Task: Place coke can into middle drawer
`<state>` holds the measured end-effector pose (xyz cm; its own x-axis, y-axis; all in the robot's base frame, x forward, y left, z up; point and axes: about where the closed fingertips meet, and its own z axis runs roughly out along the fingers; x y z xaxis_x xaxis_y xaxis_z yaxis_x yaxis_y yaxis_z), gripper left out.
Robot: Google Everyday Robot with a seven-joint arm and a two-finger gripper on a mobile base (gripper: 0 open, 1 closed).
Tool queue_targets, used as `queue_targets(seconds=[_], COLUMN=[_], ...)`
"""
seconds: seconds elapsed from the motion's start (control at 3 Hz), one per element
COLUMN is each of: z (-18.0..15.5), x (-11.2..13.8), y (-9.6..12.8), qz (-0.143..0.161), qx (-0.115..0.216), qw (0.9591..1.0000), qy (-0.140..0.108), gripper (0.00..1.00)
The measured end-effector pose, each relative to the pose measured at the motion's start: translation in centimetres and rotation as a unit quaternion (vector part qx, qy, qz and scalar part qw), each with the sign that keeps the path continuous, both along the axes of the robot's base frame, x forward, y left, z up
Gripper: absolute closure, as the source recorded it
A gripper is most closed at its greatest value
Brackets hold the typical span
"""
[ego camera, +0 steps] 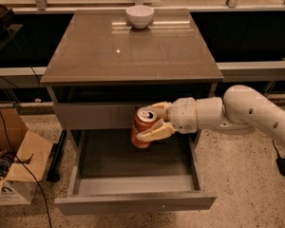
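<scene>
Holding the coke can (142, 126) clamped between its fingers (154, 133), the gripper (151, 122) hovers above the open middle drawer (133, 167), close to the upper drawer front (95, 116). Dropped from this height, the can may topple and roll.

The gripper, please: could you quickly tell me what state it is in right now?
Gripper: fingers closed on the coke can, holding it upright above the open middle drawer.
</scene>
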<state>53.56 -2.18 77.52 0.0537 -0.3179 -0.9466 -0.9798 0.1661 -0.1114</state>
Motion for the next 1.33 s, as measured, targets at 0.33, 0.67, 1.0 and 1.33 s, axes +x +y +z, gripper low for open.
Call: queue_targets(seconds=[0.33, 0.67, 1.0, 1.33], z=[-3.4, -8.4, -12.9, -13.7], x=[0.3, 1.1, 2.3, 2.4], y=[0.0, 0.0, -0.1, 0.0], qz=[-0.010, -0.034, -0.054, -0.055], qx=[-0.001, -0.001, 0.010, 0.014], qw=[1.0000, 0.9993, 0.9978, 0.9975], qy=[-0.001, 0.017, 0.038, 0.044], gripper=[1.00, 1.00, 1.00, 1.00])
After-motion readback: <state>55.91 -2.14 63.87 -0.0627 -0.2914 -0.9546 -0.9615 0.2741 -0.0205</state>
